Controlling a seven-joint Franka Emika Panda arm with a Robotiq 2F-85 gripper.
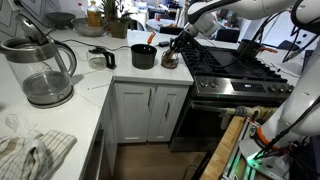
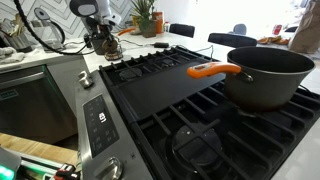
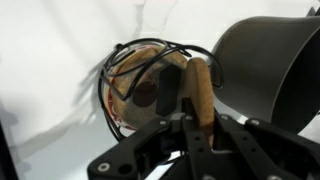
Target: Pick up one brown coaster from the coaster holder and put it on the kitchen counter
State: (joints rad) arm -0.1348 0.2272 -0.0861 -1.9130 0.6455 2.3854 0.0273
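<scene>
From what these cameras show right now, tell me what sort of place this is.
Most likely a home kitchen: a gas stove, a glass kettle on a white counter, and white cabinet doors beneath it.

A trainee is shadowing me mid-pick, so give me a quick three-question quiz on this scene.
1. True or false: the gripper is at the coaster holder.
2. In the wrist view, what sits right beside the holder? A) toaster B) black pot C) cutting board
3. What colour is the handle of that pot?
Key: 1 true; 2 B; 3 orange.
</scene>
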